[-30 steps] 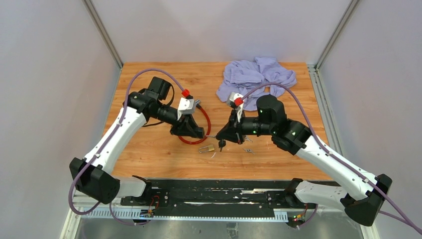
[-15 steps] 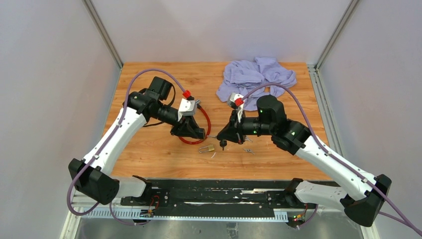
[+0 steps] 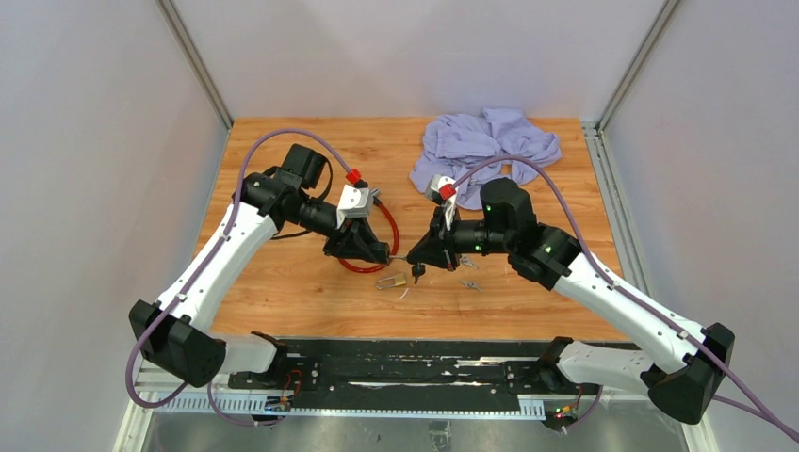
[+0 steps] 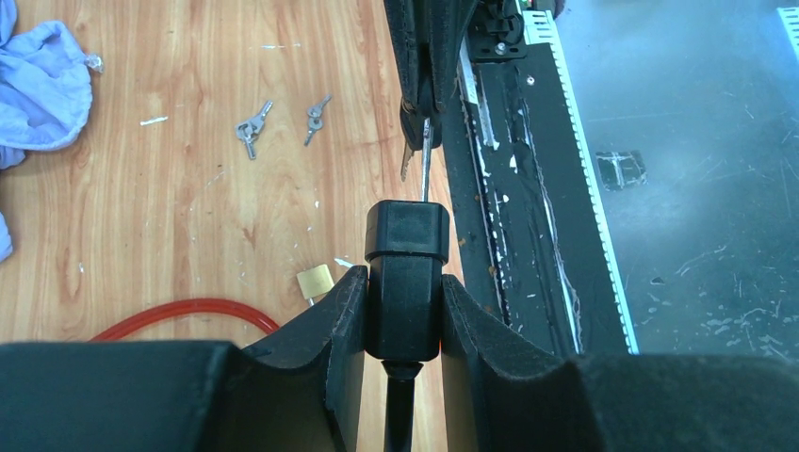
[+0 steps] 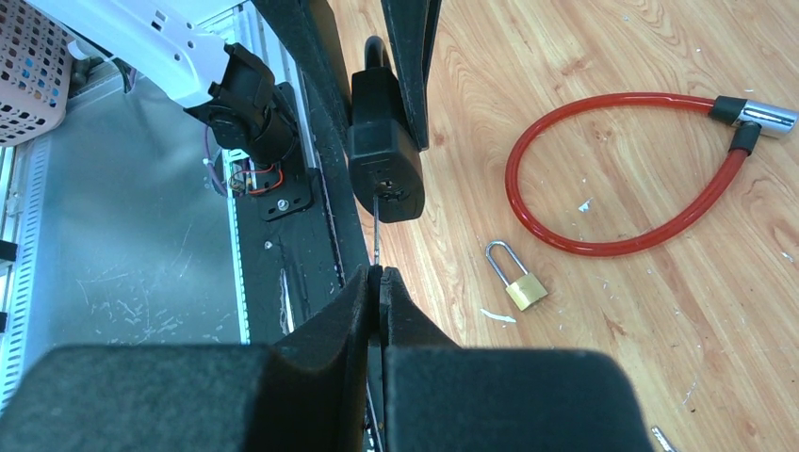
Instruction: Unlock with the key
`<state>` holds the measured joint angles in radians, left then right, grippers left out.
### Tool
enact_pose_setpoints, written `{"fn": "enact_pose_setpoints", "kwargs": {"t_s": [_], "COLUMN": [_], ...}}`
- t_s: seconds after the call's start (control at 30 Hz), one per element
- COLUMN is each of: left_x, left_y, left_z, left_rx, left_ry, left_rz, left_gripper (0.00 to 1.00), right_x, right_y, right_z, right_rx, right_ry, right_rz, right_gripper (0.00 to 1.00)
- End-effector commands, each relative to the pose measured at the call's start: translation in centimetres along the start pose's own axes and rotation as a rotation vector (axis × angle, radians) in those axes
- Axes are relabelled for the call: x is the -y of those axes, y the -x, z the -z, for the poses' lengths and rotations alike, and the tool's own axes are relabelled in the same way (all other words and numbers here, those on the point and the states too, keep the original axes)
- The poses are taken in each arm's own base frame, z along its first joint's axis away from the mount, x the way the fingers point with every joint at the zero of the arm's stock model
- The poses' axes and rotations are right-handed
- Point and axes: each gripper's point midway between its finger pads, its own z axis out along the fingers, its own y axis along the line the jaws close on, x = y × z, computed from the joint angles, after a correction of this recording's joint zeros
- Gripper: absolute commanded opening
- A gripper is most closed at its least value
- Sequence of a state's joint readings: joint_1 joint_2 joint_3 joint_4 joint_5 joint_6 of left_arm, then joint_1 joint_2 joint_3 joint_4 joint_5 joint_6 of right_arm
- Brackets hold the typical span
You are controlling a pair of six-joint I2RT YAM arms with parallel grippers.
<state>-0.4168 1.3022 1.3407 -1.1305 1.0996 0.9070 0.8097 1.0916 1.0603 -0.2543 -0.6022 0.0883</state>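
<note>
My left gripper [image 4: 403,311] is shut on a black padlock and holds it above the table. My right gripper [image 5: 378,282] is shut on a key [image 5: 374,231]; its thin metal blade reaches the keyhole face of the padlock. In the left wrist view the blade [image 4: 425,168] runs from the right fingers down to the padlock's end. In the top view the two grippers [image 3: 377,252] [image 3: 421,256] meet tip to tip mid-table.
A small brass padlock [image 5: 518,280] lies on the wood below the red cable; it also shows in the top view [image 3: 393,281]. Two loose key sets [image 4: 250,127] lie nearby. A crumpled lilac cloth [image 3: 485,141] sits at the back. A black rail [image 3: 405,363] runs along the near edge.
My right gripper has barely moved, with the key blade still at the black padlock. The left arm has barely moved.
</note>
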Motion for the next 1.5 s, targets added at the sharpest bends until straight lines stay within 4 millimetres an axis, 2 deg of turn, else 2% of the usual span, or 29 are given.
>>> {"fn": "enact_pose_setpoints", "kwargs": {"t_s": [0.0, 0.5, 0.9, 1.2, 1.47], "left_x": [0.9, 1.4, 1.3, 1.6, 1.5], "left_y": [2.6, 2.7, 3.0, 3.3, 3.3], "left_z": [0.2, -0.2, -0.2, -0.3, -0.2], "left_rx": [0.078, 0.088, 0.092, 0.110, 0.100], "left_ry": [-0.033, -0.059, -0.063, -0.080, -0.073], "left_rz": [-0.055, -0.041, -0.045, -0.027, -0.003], "left_gripper": [0.00, 0.00, 0.01, 0.00, 0.00], "right_x": [0.5, 1.2, 0.3, 0.0, -0.8], "right_y": [0.5, 1.0, 1.1, 1.0, 1.9], "right_z": [0.0, -0.2, -0.6, 0.0, 0.5], "right_rx": [0.029, 0.043, 0.059, 0.102, 0.125], "right_ry": [-0.010, -0.039, 0.017, 0.011, 0.025], "right_rz": [0.015, 0.032, 0.015, 0.015, 0.035], "right_gripper": [0.01, 0.01, 0.01, 0.01, 0.01]}}
